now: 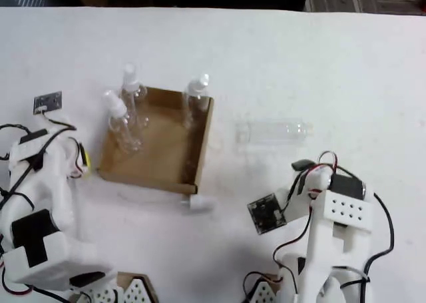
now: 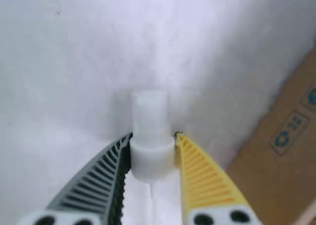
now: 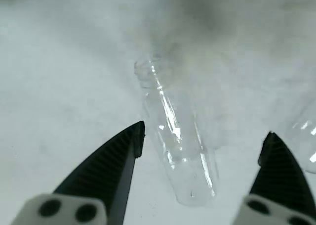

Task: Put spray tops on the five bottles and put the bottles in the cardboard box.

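On the white table [image 1: 299,63] the left gripper [image 2: 152,136] is clamping one white spray top [image 2: 149,111] between its grey and yellow fingers, just beside the outer wall of the single cardboard box [image 1: 166,153]. In the high view that held top is hiding behind the arm. Three bottles are standing upright with tops already on: one [image 1: 121,124] against the box's left wall, one [image 1: 131,93] at the back left corner, and one [image 1: 196,102] in the back right corner. Whether the back left one is standing inside the box or just behind its wall is hard to make out. A loose spray top [image 1: 197,203] is lying on the table just beside the box's front right corner, blurred and pale against the cloth. To the right, well apart from the box, a lying bottle [image 1: 273,131] is resting on its side without a top, its clear body barely showing. The right gripper [image 3: 205,133] is hanging over it with both black fingers spread wide, touching nothing. A clear shape [image 3: 306,136] is cutting in at the edge of the right wrist view, too cropped to identify.
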Controlling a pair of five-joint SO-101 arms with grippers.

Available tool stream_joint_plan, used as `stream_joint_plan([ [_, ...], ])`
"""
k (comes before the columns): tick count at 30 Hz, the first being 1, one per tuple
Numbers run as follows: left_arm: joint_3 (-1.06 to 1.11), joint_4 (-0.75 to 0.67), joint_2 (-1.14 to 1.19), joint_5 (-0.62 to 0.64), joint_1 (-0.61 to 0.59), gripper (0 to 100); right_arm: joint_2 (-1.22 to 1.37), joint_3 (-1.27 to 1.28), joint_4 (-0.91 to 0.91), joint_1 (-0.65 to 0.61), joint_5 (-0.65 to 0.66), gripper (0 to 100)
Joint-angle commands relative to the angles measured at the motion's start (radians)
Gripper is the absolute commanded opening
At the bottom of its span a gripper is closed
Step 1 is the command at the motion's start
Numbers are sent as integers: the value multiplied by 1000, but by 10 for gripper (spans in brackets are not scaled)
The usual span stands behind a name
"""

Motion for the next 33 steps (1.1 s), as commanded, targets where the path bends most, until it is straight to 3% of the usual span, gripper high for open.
stream_joint_plan([
  [1, -8, -20, -56, -12, 10, 20, 1, 31, -21, 45, 80, 319],
  [9, -8, -20, -56, -12, 12, 20, 1, 193, -271, 91, 95, 240],
  [14, -8, -20, -56, -12, 12, 20, 1, 221, -300, 85, 89, 216],
  [18, -8, -20, -56, -12, 12, 20, -7, 210, -321, 85, 41, 15],
  [22, -8, -20, -56, -12, 12, 20, -7, 184, -433, 82, -276, 40],
  [26, -8, -20, -56, -12, 10, 20, -7, 112, -470, 62, -713, 21],
  [30, -8, -20, -56, -12, 10, 20, 2, -40, -314, 105, -1126, 20],
  [33, -8, -20, -56, -12, 10, 20, 4, -170, -151, 180, -1323, 21],
])
